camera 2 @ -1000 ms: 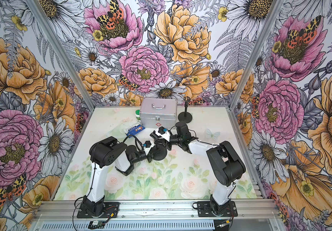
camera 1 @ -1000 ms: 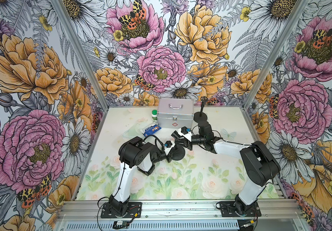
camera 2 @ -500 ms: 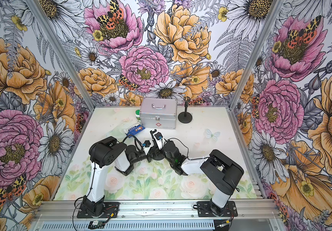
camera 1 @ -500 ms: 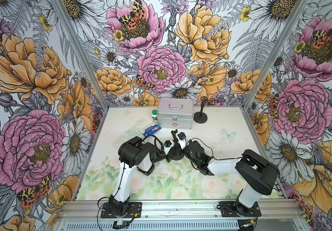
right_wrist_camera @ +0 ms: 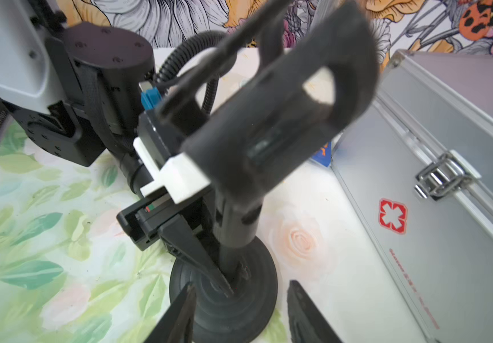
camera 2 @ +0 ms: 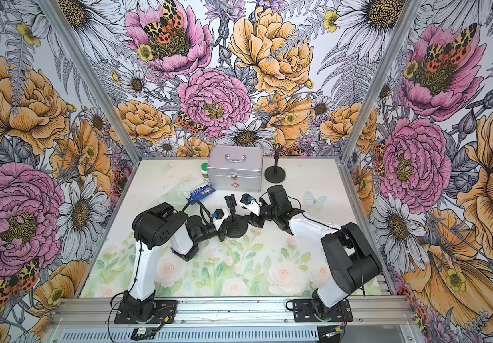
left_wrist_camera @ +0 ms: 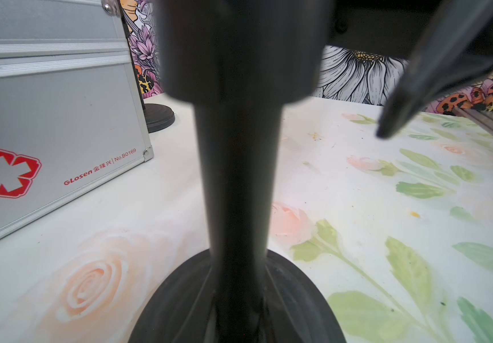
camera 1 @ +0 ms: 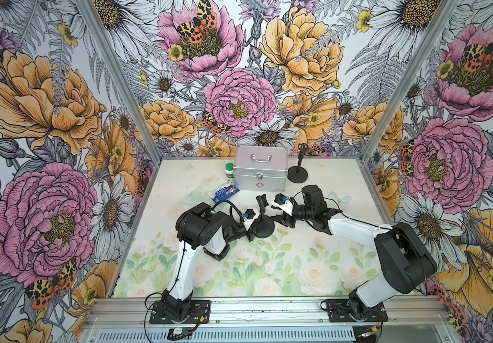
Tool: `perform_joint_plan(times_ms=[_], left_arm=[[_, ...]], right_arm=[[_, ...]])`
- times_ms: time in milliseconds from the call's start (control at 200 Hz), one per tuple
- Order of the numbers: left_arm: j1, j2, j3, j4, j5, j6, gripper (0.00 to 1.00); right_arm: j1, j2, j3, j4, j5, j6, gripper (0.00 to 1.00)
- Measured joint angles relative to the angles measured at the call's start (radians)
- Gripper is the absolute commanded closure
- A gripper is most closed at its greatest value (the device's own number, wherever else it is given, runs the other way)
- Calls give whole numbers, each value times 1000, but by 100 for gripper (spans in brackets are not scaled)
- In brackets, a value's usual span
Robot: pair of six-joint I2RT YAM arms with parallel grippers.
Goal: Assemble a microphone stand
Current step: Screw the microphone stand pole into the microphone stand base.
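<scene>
Black stand pole (right_wrist_camera: pixel 233 231), clip (right_wrist_camera: pixel 284 112) fitted, sits clamped in the left pincer (right_wrist_camera: pixel 230 276). Right pincer (right_wrist_camera: pixel 241 285) is open; tightening the clip probably follows.

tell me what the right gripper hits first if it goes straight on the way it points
probably the microphone stand's pole, just ahead of the open right gripper; depth is unclear

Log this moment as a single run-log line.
left gripper: shut on microphone stand pole | right gripper: open, near upper pole, not gripping | mic clip: atop pole
</scene>
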Motion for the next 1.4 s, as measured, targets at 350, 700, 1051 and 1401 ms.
perform_joint_plan(times_ms=[350, 700, 1051, 1401], left_arm=[[0, 0, -1, 0, 0, 0, 78], [1, 0, 1, 0, 0, -8, 78], [7, 0, -2, 0, 6, -10, 78], [6, -2, -2, 0, 5, -12, 78]], right_arm=[[-8, 190, 198, -92, -216, -47, 55], [-5, 196, 219, -97, -268, -34, 100], [339, 44, -243, 683, 772, 540, 100], [249, 72, -252, 668, 602, 496, 58]])
